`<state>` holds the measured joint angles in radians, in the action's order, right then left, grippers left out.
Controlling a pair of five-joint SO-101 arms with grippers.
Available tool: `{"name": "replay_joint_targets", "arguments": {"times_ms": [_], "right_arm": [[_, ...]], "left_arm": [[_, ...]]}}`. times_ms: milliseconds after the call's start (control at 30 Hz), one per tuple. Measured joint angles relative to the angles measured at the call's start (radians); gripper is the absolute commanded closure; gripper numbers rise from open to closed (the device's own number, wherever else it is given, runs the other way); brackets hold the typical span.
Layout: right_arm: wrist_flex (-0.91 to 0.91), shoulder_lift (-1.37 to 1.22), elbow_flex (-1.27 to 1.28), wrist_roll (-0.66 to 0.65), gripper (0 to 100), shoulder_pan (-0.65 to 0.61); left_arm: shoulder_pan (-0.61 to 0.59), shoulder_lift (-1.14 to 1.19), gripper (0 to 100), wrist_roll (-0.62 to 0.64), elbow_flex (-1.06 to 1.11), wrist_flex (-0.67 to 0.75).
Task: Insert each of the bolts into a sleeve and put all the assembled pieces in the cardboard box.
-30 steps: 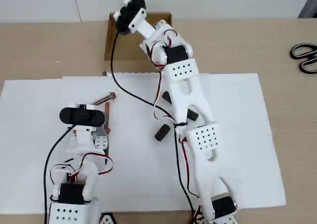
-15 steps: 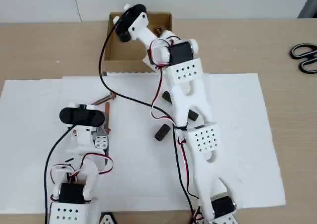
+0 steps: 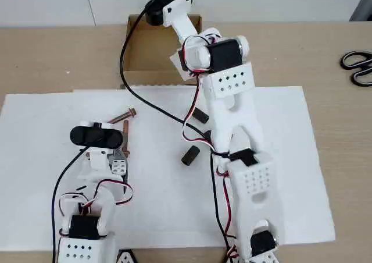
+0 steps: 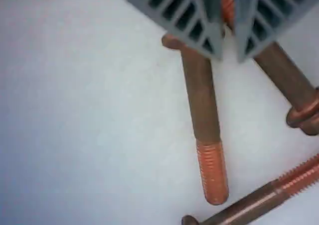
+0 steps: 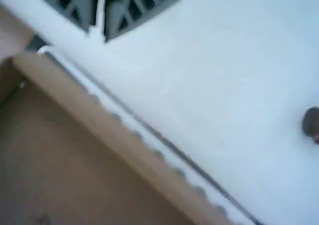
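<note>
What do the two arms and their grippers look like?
White plastic left arm and right arm: hole-grid plates, black servos, black wrist camera housings, red, white and black wires, a thick black cable each. Grey left gripper and right gripper: triangular slotted tips.

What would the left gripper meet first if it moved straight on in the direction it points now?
Most likely the bolt whose threaded end shows at the left gripper, with the white paper directly behind it. Depth is unclear; it may already touch the bolt.
</note>
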<state>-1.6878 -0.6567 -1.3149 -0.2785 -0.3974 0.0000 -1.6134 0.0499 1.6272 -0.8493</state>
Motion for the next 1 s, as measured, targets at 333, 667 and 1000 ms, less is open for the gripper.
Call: {"name": "replay_joint_targets", "arguments": {"times_ms": [333, 667, 1000], "right_arm": [[0.0, 0.262, 0.586, 0.023, 99.5, 0.002], [0.0, 0.181, 0.621, -0.12, 97.8, 0.005], [0.002, 0.043, 0.621, -0.288, 87.4, 0.014]], "left_arm": [[0.0, 0.0, 99, 0.0, 0.0, 0.0], [-0.015, 0.0, 99, -0.002, 0.0, 0.0], [-0.046, 0.0, 99, 0.002, 0.0, 0.0]]}}
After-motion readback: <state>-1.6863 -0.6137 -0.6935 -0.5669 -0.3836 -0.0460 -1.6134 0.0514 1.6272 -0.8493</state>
